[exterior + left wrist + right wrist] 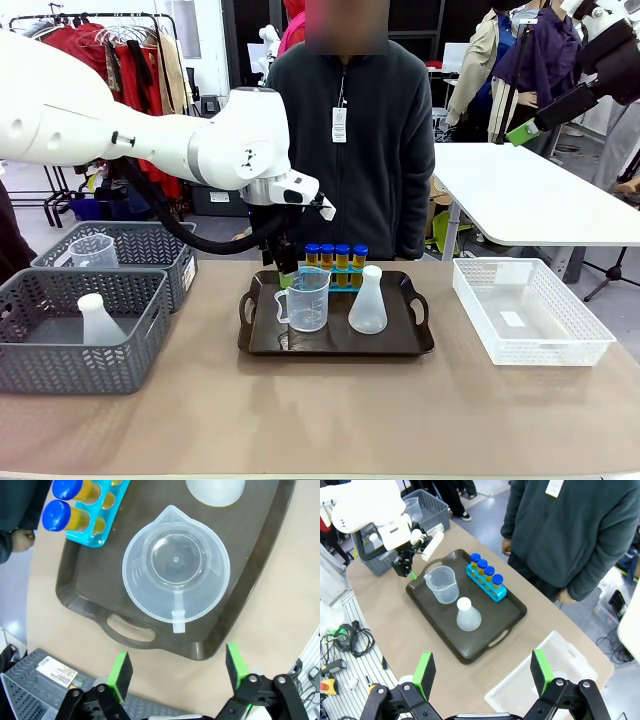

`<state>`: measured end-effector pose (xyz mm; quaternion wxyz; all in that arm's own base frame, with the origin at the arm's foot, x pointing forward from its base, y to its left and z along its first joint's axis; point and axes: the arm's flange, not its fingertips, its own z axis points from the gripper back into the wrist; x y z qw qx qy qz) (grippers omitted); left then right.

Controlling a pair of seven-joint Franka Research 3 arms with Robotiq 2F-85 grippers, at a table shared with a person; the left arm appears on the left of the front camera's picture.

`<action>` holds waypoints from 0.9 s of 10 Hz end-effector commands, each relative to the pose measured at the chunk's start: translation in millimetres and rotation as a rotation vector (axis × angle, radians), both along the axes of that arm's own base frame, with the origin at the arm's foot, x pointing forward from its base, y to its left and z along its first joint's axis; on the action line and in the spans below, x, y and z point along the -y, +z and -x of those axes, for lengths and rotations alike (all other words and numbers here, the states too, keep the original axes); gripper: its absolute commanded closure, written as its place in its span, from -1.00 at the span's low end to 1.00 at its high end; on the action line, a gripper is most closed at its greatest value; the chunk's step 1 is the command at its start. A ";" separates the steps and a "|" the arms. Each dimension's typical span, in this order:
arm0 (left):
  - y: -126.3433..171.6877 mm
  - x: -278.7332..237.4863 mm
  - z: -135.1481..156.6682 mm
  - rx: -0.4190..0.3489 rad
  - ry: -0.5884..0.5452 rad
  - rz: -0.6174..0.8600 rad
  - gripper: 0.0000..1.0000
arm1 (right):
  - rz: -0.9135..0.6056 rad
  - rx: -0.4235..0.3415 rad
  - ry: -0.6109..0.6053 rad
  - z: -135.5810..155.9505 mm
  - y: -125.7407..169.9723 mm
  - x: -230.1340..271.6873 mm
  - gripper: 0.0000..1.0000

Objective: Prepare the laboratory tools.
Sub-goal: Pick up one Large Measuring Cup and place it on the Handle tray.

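A clear handled measuring beaker stands upright on the left half of a dark brown tray. My left gripper hovers open just off the beaker's handle, over the tray's left end, with nothing between its fingers. A translucent white conical flask stands beside the beaker. Blue-capped tubes of amber liquid sit in a blue rack at the tray's far edge. My right gripper is open and empty, high above the table's right side.
Two grey baskets at the left hold another beaker and another flask. A white basket sits at the right. A person stands behind the tray at the far edge.
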<state>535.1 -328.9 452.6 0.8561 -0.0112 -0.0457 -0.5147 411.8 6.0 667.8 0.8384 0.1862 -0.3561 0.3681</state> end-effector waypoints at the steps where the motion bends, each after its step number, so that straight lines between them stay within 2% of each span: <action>1: 2.9 -12.5 14.9 0.011 -0.023 0.060 -1.00 | -0.028 0.009 0.015 -1.0 1.3 -0.5 -1.00; 4: 12.4 -15.6 19.6 0.027 -0.026 0.088 -1.00 | -0.028 0.009 0.015 -1.0 1.3 -0.5 -1.00; 6: 16.9 -3.9 9.7 0.018 -0.011 0.056 -1.00 | -0.028 0.009 0.015 -1.0 1.3 -0.5 -1.00; 9: 16.9 -3.9 9.7 0.018 -0.011 0.056 -1.00 | -0.028 0.009 0.015 -1.0 1.3 -0.5 -1.00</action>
